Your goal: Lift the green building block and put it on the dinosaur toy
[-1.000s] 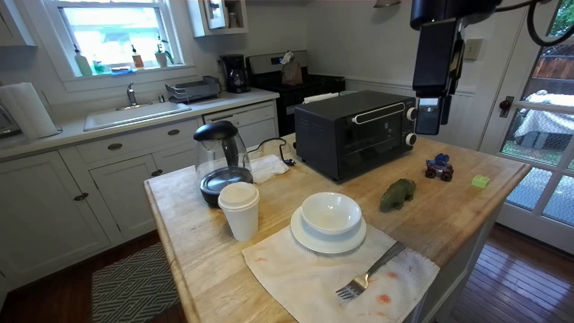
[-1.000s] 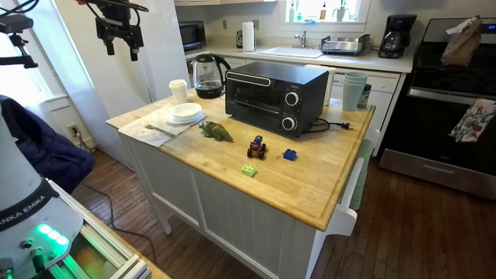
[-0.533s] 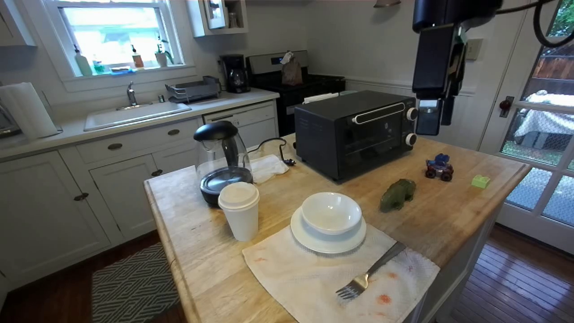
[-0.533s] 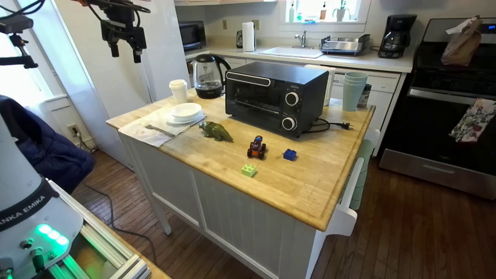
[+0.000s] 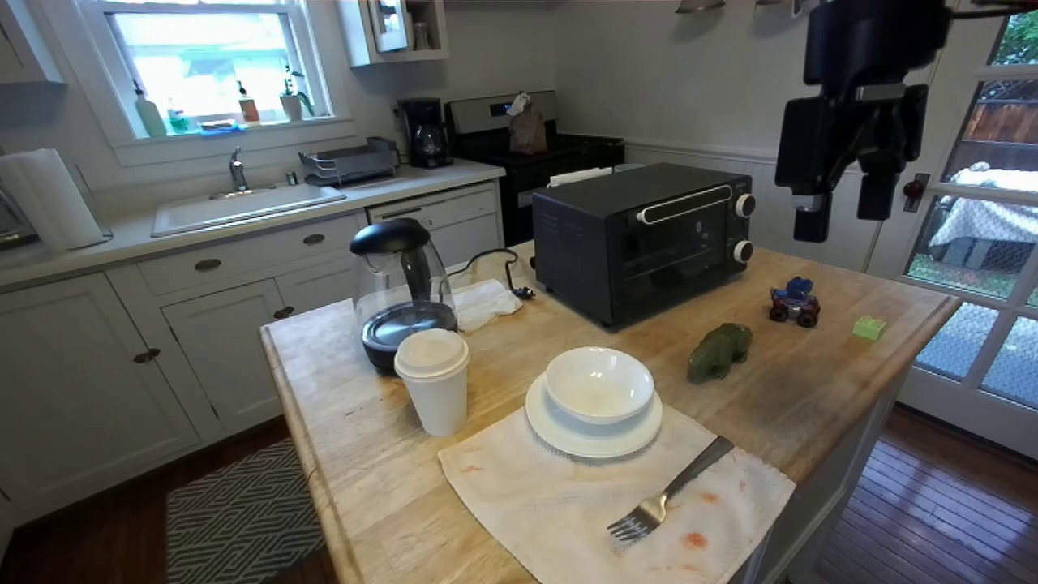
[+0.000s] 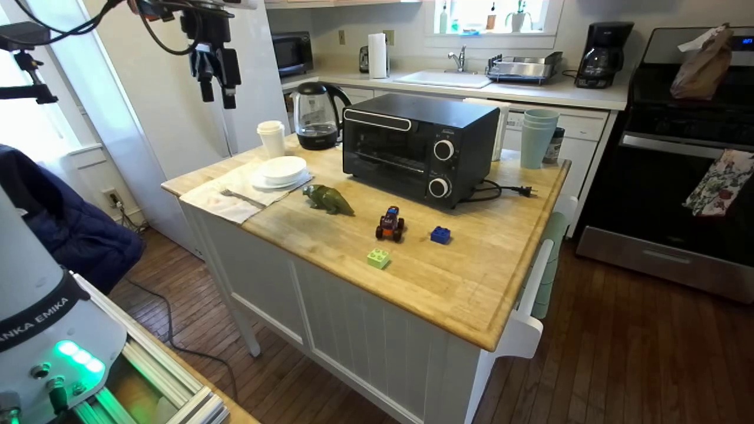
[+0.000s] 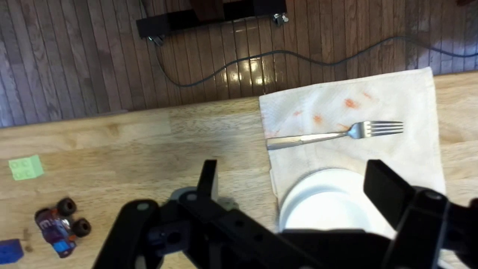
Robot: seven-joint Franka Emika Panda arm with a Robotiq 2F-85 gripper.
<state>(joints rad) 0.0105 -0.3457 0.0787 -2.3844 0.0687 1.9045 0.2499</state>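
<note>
The light green building block [image 6: 378, 258] sits flat near the edge of the wooden island top; it also shows in an exterior view [image 5: 868, 328] and at the left of the wrist view [image 7: 26, 167]. The dark green dinosaur toy [image 6: 327, 199] stands on the wood between the plate and the toy truck, also seen in an exterior view [image 5: 719, 353]. In the wrist view a finger hides most of it; only a small part [image 7: 227, 203] shows. My gripper [image 5: 845, 215] is open and empty, pointing down high above the island, also in an exterior view [image 6: 218, 97] and wrist view [image 7: 291, 164].
A toy truck [image 6: 390, 224] and a blue block [image 6: 440, 235] lie near the green block. A toaster oven [image 5: 641, 243] stands behind the dinosaur. A white bowl [image 5: 600, 385], a plate [image 5: 596, 442] and a fork [image 5: 669, 493] are on a napkin. A kettle [image 5: 405, 300] and cup [image 5: 435, 385] stand farther along.
My gripper has turned about its vertical axis. It has moved right in both exterior views and slightly lower in one of them. The objects on the island have not moved.
</note>
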